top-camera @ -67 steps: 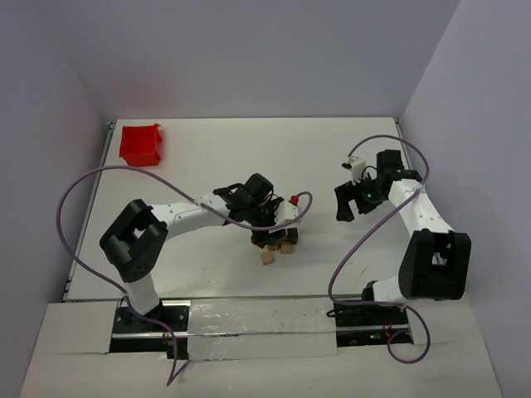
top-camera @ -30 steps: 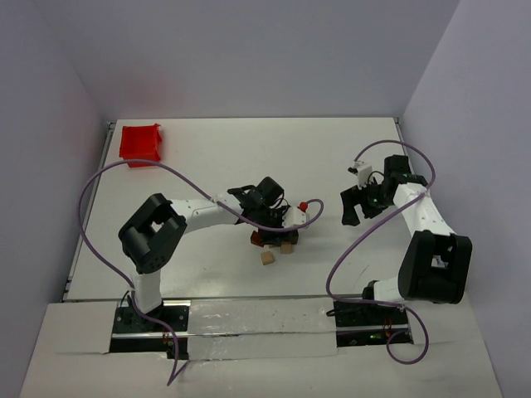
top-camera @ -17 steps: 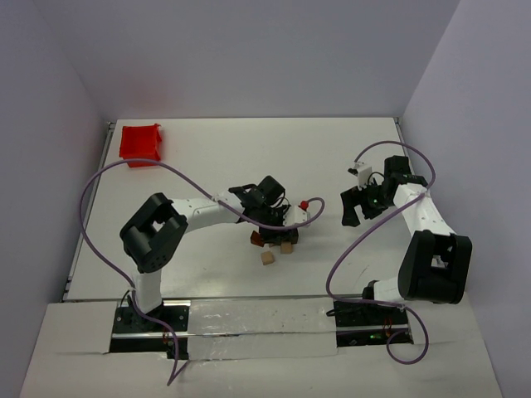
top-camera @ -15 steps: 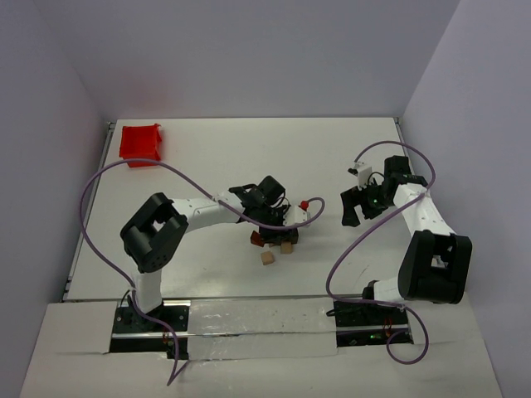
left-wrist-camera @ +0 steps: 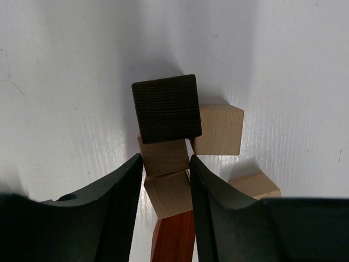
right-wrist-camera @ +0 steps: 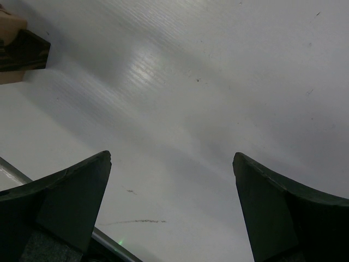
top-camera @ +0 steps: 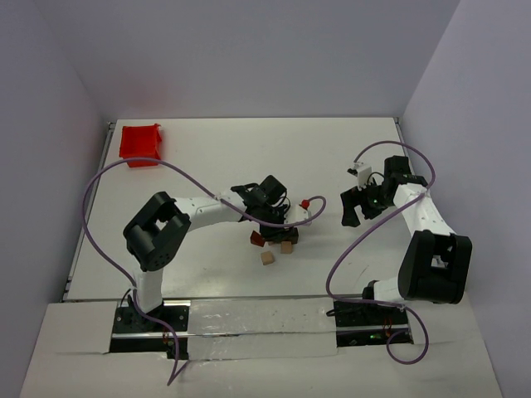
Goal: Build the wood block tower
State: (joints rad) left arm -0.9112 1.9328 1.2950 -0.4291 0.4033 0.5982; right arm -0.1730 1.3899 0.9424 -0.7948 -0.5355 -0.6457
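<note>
Top view: the left gripper [top-camera: 278, 222] sits on the wood block tower [top-camera: 257, 239] mid-table, nearer the near edge. The right gripper [top-camera: 355, 205] hangs by the right edge.

Left wrist: fingers [left-wrist-camera: 122, 202] narrow, clamping the tower's tan cubes (dark cube [left-wrist-camera: 166, 108] beyond).

Right wrist: fingers [right-wrist-camera: 62, 202] spread wide.

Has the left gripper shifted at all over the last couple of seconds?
Yes. Measured against the red bin, the left gripper has shifted slightly to the right, away from the bin. It is closing around the block tower.
</note>
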